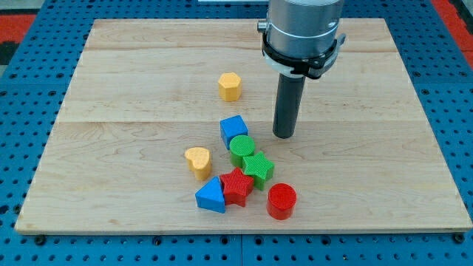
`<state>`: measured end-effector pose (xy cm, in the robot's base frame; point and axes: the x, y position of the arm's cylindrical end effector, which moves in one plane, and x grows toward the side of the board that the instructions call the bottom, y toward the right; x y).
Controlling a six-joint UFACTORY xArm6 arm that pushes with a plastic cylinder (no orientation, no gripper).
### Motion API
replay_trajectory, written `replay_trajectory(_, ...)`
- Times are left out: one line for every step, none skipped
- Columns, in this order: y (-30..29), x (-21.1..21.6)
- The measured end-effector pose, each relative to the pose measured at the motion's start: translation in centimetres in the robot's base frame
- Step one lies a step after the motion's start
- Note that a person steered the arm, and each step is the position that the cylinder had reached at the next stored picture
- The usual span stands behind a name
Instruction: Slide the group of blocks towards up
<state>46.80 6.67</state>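
While arm's top cut off, my tip (284, 136) visible right of blue cube (233, 130); end effector jawless rod, holds nothing.

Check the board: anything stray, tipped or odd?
Nothing damaged or tipped. One outlier: the yellow hexagon block sits alone toward the view's top, apart from the cluster around the green cylinder. My tip rests to the view's right of the blue cube, not touching.

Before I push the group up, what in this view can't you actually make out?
- Arm above the collar: cut off by the view's top.
- Green star and green cylinder: touching or apart, too close to tell.
- Blue triangular block: right corner hidden behind the red star.
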Motion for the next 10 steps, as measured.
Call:
replay_trajectory(-0.5, 0.0)
replay_trajectory(-1.6, 0.0)
replay_trajectory(-3.1, -0.2)
replay_trajectory(-4.2, -0.7)
replay_trajectory(-4.2, -1.8)
replay_trajectory(-4.2, -3.0)
replay_trajectory(-4.4, -4.5)
replay_trajectory(-4.3, -5.3)
replay_trajectory(-4.3, -5.6)
replay_trajectory(-4.3, -5.9)
